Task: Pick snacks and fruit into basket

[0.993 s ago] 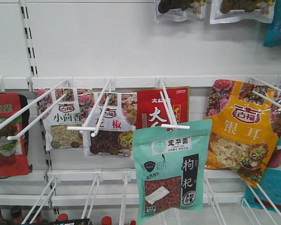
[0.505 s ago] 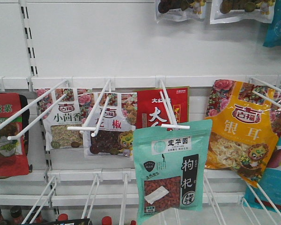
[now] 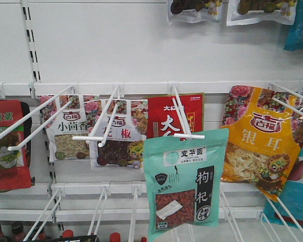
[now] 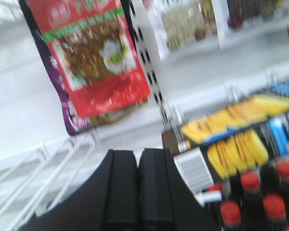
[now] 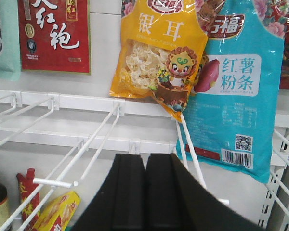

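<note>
Mint pouch (image 3: 187,184) was seen lower centre, hung on its hook (image 3: 188,135), unmoved over the last second; left gripper (image 4: 137,192) and right gripper (image 5: 144,192) were clenched empty, so picking was judged unstarted.

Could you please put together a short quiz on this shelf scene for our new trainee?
1. True or false: the mint-green pouch hangs at the front end of a white hook.
2. In the front view, which hangs just to the right of it? A) an orange-yellow pouch B) a purple box C) a black bottle
3. Fill in: the left gripper and the right gripper are both ____, holding nothing.

Key: 1 true; 2 A; 3 shut.
</note>
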Controlling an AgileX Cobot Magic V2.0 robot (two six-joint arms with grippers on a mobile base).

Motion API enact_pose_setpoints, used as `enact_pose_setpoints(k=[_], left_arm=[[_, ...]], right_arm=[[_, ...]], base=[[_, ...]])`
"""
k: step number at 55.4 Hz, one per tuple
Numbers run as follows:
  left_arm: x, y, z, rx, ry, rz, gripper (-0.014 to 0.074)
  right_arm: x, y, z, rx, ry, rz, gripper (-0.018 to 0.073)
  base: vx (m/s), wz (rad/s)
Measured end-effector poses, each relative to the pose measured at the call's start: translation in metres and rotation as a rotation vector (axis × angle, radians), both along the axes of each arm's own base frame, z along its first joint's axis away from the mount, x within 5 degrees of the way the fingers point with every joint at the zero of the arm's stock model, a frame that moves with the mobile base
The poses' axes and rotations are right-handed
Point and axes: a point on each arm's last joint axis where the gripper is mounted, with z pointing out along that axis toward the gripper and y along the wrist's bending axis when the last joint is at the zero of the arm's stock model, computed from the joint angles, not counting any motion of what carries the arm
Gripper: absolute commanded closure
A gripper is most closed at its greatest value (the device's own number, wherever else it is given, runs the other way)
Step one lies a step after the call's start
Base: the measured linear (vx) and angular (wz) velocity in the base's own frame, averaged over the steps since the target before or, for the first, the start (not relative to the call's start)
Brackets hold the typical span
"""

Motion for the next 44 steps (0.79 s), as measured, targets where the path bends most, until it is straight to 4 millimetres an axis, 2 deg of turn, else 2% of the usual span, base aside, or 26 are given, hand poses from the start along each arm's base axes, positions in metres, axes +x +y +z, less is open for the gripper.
enact_pose_setpoints(k=[7, 14, 18, 21, 29, 35, 40, 44], left_arm=[[-0.001, 0.000, 0.009, -0.052, -0.102, -0.008, 0.0605], [-0.002, 0.000, 0.017, -0.179, -0.186, -0.031, 0.0605], [-0.003, 0.000, 0.021, -0.228, -0.207, -0.041, 0.0605], [-0.006, 0.000, 0.032, -0.251, -0.228, -0.047, 0.0605], [-0.024, 0.000, 0.090, -0.258, -0.340, -0.061, 0.0605], [-0.035, 0.000, 0.124, -0.260, -0.322, -0.055, 0.0605], [-0.028, 0.000, 0.133, -0.263, -0.232, -0.041, 0.0605], [-0.018, 0.000, 0.130, -0.264, -0.148, -0.029, 0.0604]], right_arm=[[0.000, 0.000, 0.006, 0.007, -0.062, 0.002, 0.0568], [-0.001, 0.000, 0.013, 0.021, -0.081, 0.003, 0.0568], [-0.005, 0.000, 0.034, 0.027, -0.130, 0.003, 0.0568], [-0.009, 0.000, 0.050, 0.030, -0.162, 0.003, 0.0568], [-0.022, -0.001, 0.099, 0.038, -0.216, 0.001, 0.0568], [-0.021, -0.001, 0.125, 0.038, -0.190, -0.001, 0.0567], [-0.012, -0.001, 0.139, 0.037, -0.161, -0.002, 0.0564], [-0.003, -0.001, 0.141, 0.035, -0.122, -0.003, 0.0561]], base=[[0.00, 0.00], [0.00, 0.00], [0.00, 0.00], [0.00, 0.00], [0.00, 0.00], [0.00, 0.00], [0.00, 0.00], [0.00, 0.00]])
